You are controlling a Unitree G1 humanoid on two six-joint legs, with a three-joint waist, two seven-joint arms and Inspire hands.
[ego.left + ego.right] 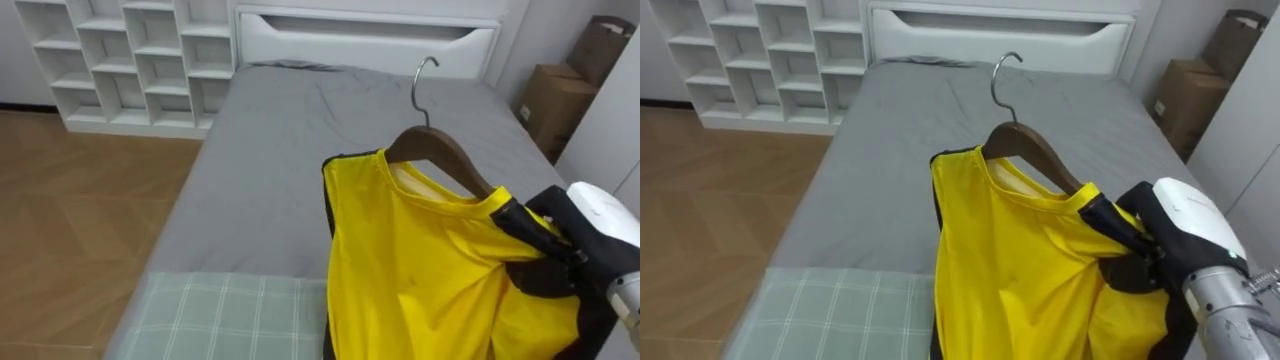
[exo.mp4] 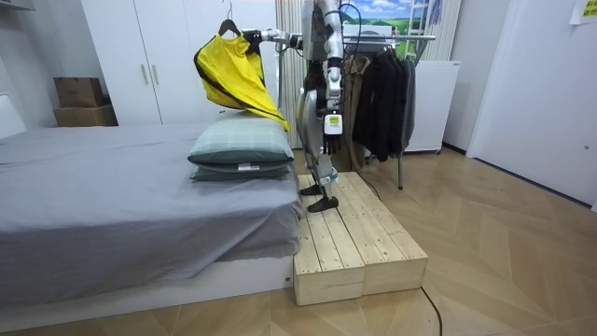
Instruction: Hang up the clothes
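Fingers of the right hand curl tightly round one end of the wooden hanger, pinching it through the shoulder of the yellow shirt draped on it. Far left of the fingers stands a white shelf unit. Lower left of them a checked pillow lies on the grey bed. The shirt hangs just left of them, above the bed, and the hanger's hook rises up-left. Up and right of them sit cardboard boxes. In the room view the left hand hangs at the robot's side; I cannot tell how its fingers are set.
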